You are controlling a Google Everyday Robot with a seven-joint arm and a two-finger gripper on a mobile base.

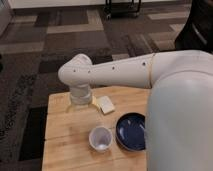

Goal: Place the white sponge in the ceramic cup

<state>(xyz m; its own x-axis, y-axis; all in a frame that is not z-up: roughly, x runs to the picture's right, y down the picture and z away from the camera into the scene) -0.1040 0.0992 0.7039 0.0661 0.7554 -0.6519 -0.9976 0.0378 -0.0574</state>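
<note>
Three things sit on the wooden desk (65,135). The white sponge (105,104) lies flat near the far edge, and the ceramic cup (100,138) stands upright nearer the camera, a dark blue dish (132,131) just beside it. The gripper (80,101) hangs under the white arm (115,72), well above the level of the sponge; wide or narrow, I cannot tell.

The white arm (115,70) bends down over the far side of the wooden bench (62,135), its hand (81,101) well above the level of the white sponge (105,104) lying flat. Nearer the front, the ceramic cup (100,138) stands upright with a dark blue dish (131,131) just beside it.
</note>
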